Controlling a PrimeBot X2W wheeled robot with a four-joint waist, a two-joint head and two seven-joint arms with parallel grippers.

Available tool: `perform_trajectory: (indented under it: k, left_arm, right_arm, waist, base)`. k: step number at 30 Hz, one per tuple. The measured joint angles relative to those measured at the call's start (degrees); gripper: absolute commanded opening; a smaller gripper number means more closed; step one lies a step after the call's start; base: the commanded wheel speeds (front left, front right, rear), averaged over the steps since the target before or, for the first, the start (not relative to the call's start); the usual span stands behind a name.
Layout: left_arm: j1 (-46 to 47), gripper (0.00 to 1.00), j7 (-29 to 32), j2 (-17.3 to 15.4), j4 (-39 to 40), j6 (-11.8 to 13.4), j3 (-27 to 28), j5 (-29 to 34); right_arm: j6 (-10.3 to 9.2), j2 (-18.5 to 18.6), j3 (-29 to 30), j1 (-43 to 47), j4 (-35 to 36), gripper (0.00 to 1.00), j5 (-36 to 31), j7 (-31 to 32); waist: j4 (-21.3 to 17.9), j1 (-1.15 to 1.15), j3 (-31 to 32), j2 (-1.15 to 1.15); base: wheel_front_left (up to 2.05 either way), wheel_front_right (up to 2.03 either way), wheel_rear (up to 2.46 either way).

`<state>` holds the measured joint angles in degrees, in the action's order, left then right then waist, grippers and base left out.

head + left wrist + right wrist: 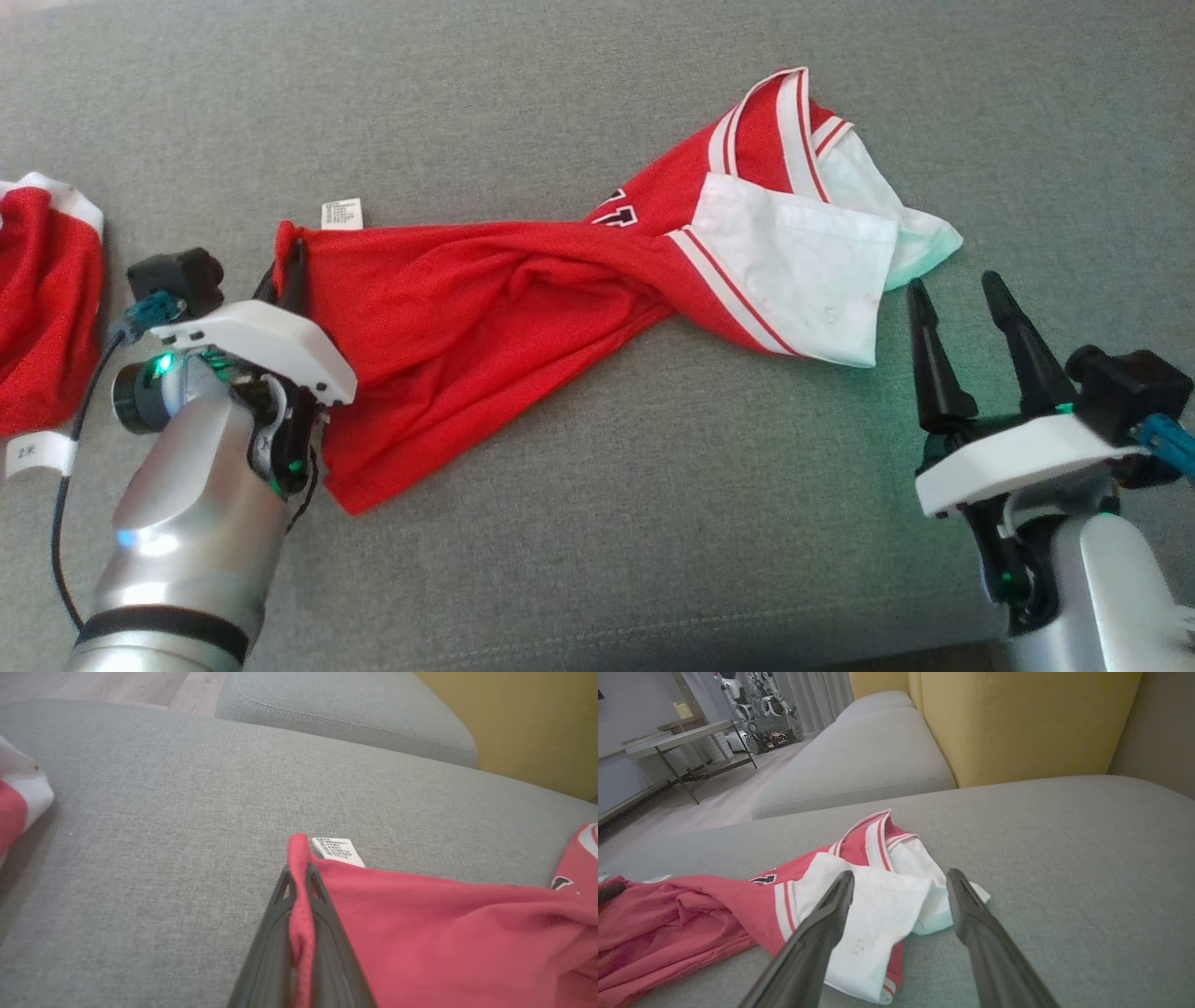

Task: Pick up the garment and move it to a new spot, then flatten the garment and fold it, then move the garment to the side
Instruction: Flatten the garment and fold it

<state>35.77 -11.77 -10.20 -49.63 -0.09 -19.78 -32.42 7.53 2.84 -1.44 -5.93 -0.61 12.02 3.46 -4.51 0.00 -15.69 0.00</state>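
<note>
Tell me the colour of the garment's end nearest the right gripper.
The garment's end is white with red-striped edging; head view shows it best.

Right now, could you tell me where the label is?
Head view: the label lies at the left end of the garment, just beyond the left fingers.

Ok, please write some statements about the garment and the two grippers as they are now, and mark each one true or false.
1. The left gripper is shut on a red edge of the garment. True.
2. The right gripper holds the garment. False: it stands open and grips nothing.
3. The garment lies flat and spread out. False: it is twisted in the middle.
4. A white label shows near the held edge. True.
5. The garment lies on a wooden table. False: it lies on a grey cushion.
</note>
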Motion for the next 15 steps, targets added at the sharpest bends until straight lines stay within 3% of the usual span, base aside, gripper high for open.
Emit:
perform_trajectory:
  k: [7,15]
  left_arm:
    - [0.21,0.00,-1.54,1.31,-0.55,-0.89,-0.41,0.69]
    - [1.45,0.00,-2.02,2.08,-0.51,-1.00,-1.62,1.10]
  right_arm:
    - [0.00,1.98,2.77,-1.98,-7.54,1.00,0.74,-0.04]
    - [0.00,4.91,-0.86,-10.63,-18.82,1.00,2.77,-0.77]
  waist:
    - [1.33,0.00,0.01,0.00]
    - [2.34,0.00,-0.81,0.00]
  base:
    - [0.00,0.00,0.00]
    - [0.00,0.00,0.00]
